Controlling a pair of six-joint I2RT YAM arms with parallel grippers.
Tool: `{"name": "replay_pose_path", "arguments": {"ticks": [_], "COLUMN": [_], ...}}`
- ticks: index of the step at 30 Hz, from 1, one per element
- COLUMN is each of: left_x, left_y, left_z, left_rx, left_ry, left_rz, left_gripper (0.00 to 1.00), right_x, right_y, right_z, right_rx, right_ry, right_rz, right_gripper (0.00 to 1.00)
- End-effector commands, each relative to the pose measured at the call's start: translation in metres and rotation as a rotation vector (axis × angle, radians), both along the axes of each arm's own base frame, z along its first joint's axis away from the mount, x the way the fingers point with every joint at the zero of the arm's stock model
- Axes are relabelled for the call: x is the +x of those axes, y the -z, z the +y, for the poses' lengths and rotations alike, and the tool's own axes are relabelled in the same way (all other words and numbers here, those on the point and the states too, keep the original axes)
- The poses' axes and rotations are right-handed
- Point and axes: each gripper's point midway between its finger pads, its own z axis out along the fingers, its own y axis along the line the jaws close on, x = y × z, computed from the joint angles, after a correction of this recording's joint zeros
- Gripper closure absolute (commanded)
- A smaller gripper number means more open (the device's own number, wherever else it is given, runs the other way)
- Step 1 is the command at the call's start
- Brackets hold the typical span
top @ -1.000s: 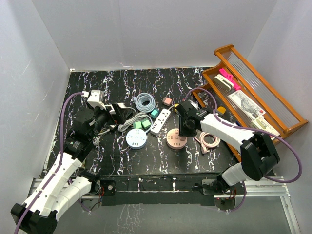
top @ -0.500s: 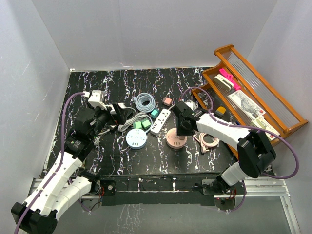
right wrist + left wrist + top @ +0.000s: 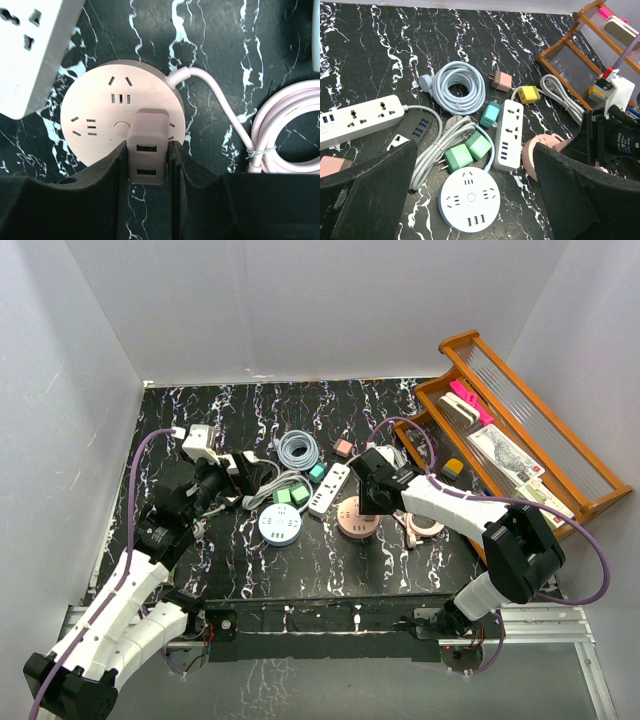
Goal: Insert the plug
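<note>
My right gripper (image 3: 147, 155) is shut on a pink plug adapter (image 3: 147, 142) with two USB ports. It holds the adapter over the near right part of the round pink socket hub (image 3: 97, 125); the prongs are hidden. In the top view the right gripper (image 3: 368, 502) is over the pink hub (image 3: 352, 523). My left gripper (image 3: 222, 483) is open and empty, raised over the left of the table. Between its fingers (image 3: 370, 190) the left wrist view shows a round white hub (image 3: 469, 198).
A white power strip (image 3: 329, 488), green plugs (image 3: 468, 151), a coiled grey cable (image 3: 459, 89), another white strip (image 3: 357, 119) and a black strip (image 3: 410, 131) crowd the middle. A coiled pink cable (image 3: 295, 130) lies right of the hub. A wooden rack (image 3: 520, 440) stands at the right.
My right gripper has moved a little left and back with the pink adapter, and the pink hub has shifted left with it. The left arm has barely moved.
</note>
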Motion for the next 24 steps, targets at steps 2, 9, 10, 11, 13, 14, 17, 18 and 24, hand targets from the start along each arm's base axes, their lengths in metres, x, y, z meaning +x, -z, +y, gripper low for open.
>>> {"name": "replay_pose_path", "arguments": {"ticks": [2, 9, 10, 11, 13, 14, 17, 18, 24], "left_x": [0.002, 0.003, 0.004, 0.004, 0.004, 0.004, 0.004, 0.004, 0.005], "left_y": [-0.003, 0.000, 0.001, 0.001, 0.002, 0.002, 0.002, 0.002, 0.006], "left_z": [0.000, -0.001, -0.001, -0.001, -0.002, -0.002, -0.002, -0.003, -0.008], "left_rx": [0.006, 0.013, 0.013, 0.014, 0.014, 0.013, 0.010, 0.010, 0.009], "left_ry": [0.002, 0.007, 0.007, 0.008, 0.009, 0.010, 0.011, 0.012, 0.033], "left_rz": [-0.017, -0.003, -0.001, 0.000, 0.002, 0.003, 0.004, 0.004, 0.019], "left_gripper": [0.02, 0.02, 0.02, 0.02, 0.02, 0.02, 0.02, 0.02, 0.02], "right_x": [-0.066, -0.047, -0.043, -0.042, -0.042, -0.044, -0.053, -0.056, -0.059], "right_y": [0.087, 0.059, 0.051, 0.044, 0.030, 0.024, 0.009, 0.006, 0.001], "right_z": [-0.042, -0.042, -0.039, -0.039, -0.039, -0.041, -0.045, -0.047, -0.045], "right_rx": [-0.172, -0.224, -0.217, -0.216, -0.214, -0.216, -0.208, -0.206, -0.177], "right_ry": [0.019, 0.021, 0.016, 0.013, 0.008, 0.004, -0.005, -0.006, -0.010], "right_rz": [0.292, 0.252, 0.240, 0.235, 0.230, 0.233, 0.238, 0.242, 0.237], "right_gripper": [1.00, 1.00, 1.00, 1.00, 1.00, 1.00, 1.00, 1.00, 0.84]}}
